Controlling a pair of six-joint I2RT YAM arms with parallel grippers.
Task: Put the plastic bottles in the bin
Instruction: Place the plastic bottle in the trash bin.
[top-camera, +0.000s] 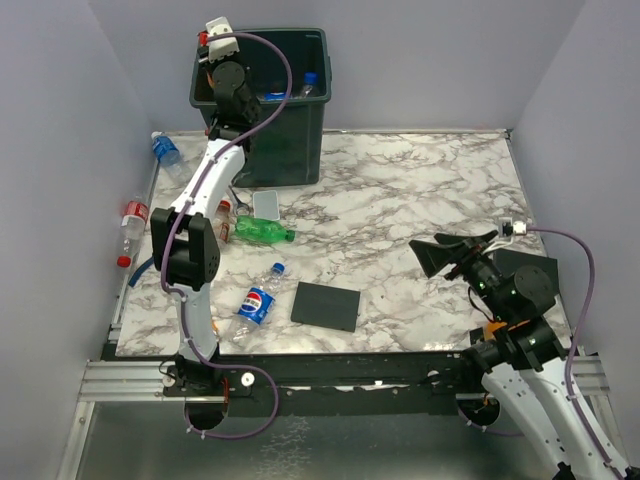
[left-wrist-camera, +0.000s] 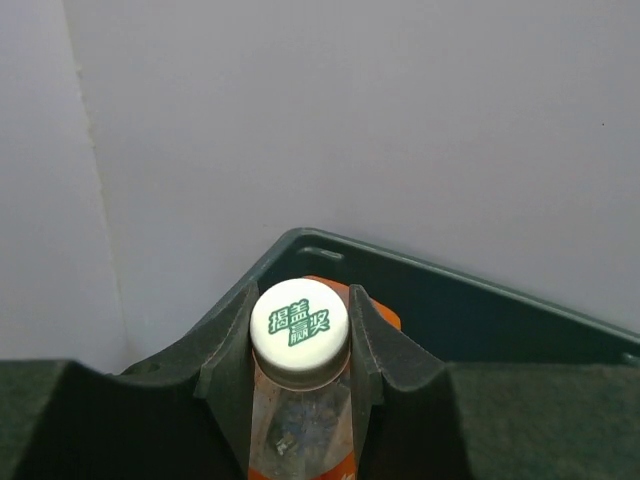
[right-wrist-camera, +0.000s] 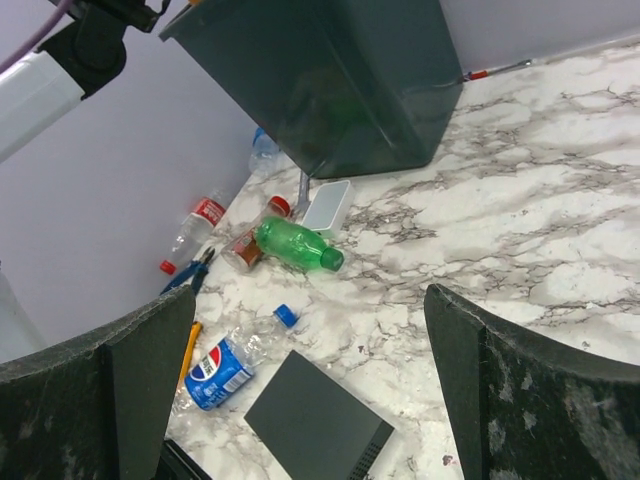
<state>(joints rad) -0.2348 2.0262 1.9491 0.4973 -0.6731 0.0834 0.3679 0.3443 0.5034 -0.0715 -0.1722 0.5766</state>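
Marbled counter (top-camera: 420, 200) carries a few stray bottles (top-camera: 262, 231) while the left pincer (left-wrist-camera: 300, 308), clamped on the neck of a white-capped bottle (left-wrist-camera: 298, 420), holds it above the rim of the dark green bin (left-wrist-camera: 480, 300), apparently lined up for the drop, and the right pincer (top-camera: 445, 255) hangs wide and empty.

White-capped clear bottle (left-wrist-camera: 300, 385) above dark green bin (top-camera: 290, 140) corner

The top camera looks down from high at 6 o'clock, with the bin (top-camera: 290, 140) at 11 o'clock. The left wrist camera hangs close over the bin's rim. The right wrist camera faces 10 o'clock across the table (right-wrist-camera: 560, 180), sharing the bin and the green bottle (right-wrist-camera: 295, 245) with the top view.
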